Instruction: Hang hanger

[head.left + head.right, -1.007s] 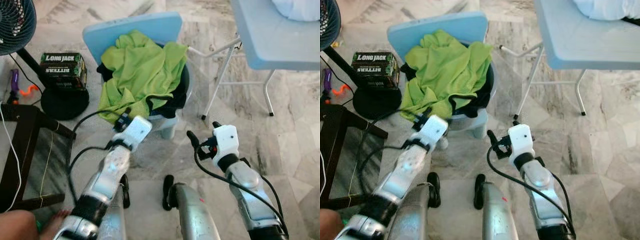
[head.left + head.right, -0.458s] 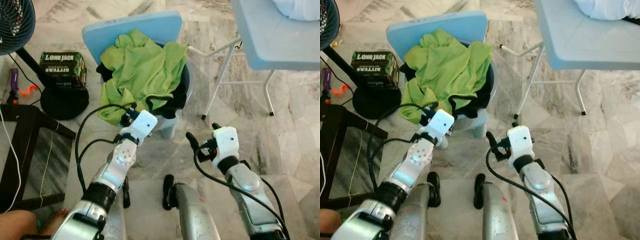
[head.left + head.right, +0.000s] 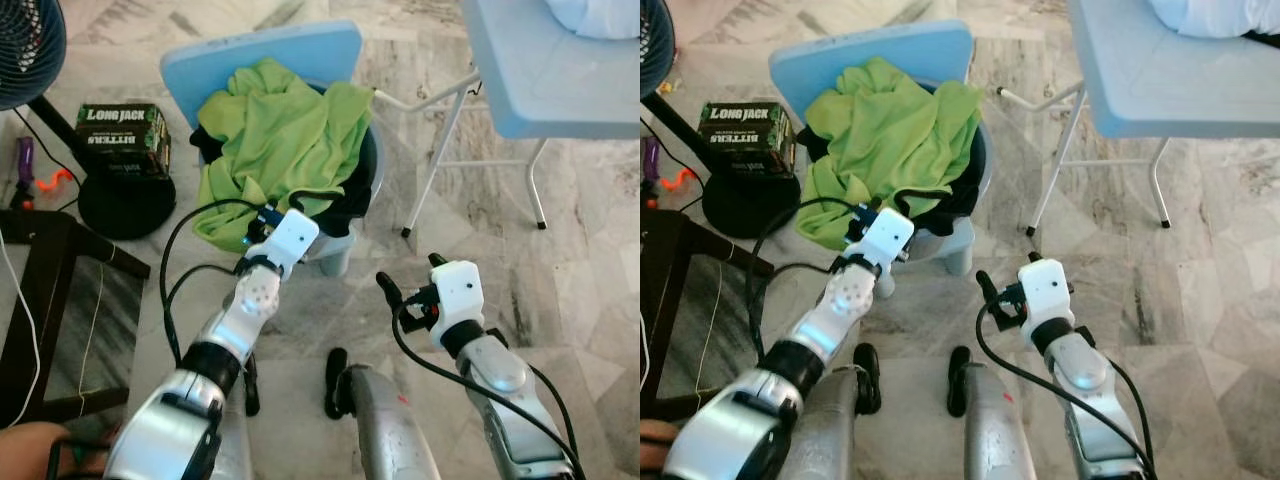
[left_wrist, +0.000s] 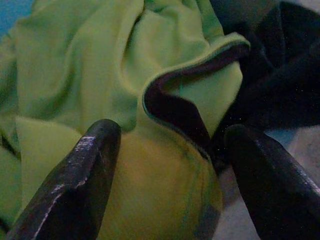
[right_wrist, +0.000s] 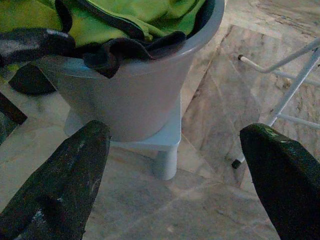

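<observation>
A green garment (image 3: 285, 130) lies heaped over a dark garment (image 3: 345, 210) in a grey basin (image 5: 135, 95) that stands on a light blue stool (image 3: 265, 55). My left gripper (image 3: 257, 221) is at the near edge of the heap. It is open, and its fingers (image 4: 75, 185) stand on either side of a green fold with a dark hem (image 4: 175, 110). My right gripper (image 3: 410, 272) hovers open over the floor, short of the basin and to its right, holding nothing. No hanger can be made out.
A fan (image 3: 25, 45) on a round black base (image 3: 125, 205) and a Long Jack box (image 3: 123, 140) stand at the left. A dark wooden frame (image 3: 60, 300) is at the near left. A light blue folding table (image 3: 550, 70) with white legs (image 3: 440, 160) stands at the right. Part of a person (image 3: 30, 450) shows at the bottom left.
My left arm has reached forward, and its gripper has moved slightly further in at the near edge of the green garment. The right gripper has drawn back slightly.
</observation>
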Tool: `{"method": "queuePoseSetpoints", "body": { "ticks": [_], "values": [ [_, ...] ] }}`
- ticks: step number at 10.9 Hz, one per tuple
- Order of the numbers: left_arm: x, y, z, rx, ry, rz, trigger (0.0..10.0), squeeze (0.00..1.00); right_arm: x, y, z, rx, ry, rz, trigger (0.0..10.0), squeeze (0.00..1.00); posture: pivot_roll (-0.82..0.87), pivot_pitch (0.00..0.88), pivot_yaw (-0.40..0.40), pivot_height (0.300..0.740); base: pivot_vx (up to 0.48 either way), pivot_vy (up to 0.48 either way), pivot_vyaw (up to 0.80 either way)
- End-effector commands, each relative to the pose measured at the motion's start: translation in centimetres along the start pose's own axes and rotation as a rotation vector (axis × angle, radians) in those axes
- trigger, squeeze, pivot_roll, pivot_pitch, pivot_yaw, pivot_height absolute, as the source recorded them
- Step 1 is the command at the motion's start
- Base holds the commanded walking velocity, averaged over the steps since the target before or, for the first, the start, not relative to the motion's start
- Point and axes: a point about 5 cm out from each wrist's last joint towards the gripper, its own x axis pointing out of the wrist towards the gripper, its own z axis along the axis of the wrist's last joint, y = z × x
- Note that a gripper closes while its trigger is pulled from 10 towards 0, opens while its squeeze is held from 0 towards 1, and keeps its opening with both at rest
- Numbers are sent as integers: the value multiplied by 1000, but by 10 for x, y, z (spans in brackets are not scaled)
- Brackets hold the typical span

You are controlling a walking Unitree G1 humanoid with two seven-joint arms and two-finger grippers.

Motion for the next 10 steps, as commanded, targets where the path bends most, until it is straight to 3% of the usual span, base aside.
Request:
{"method": "queuePoseSetpoints", "body": {
  "ticks": [1,3,4,5,6,10],
  "values": [
    [-2,-8,-5,-11,23,-14,10000,0,-5,0,-5,-6,30,0,10000,0,-152,400,-106,740,0,0,0],
    [-2,-8,-19,-9,105,-21,10000,0,-5,1,-3,-9,30,5,10000,0,-161,402,-110,740,0,0,0],
    [-4,-8,-24,-20,124,-27,9059,0,-6,0,-3,-11,33,4,10000,0,-167,402,-113,740,0,0,0],
    [-5,-8,-27,-23,136,-30,1020,0,-7,0,-3,-13,35,3,10000,0,-174,404,-114,740,0,0,0],
    [-5,-7,-31,-36,158,-26,0,0,-8,0,-3,-14,37,1,10000,0,-183,405,-113,740,0,0,0],
    [-2,0,-32,-37,168,-4,0,0,-7,-1,-2,-16,37,-2,10000,0,-178,403,-114,740,0,0,0]
  ]
}}
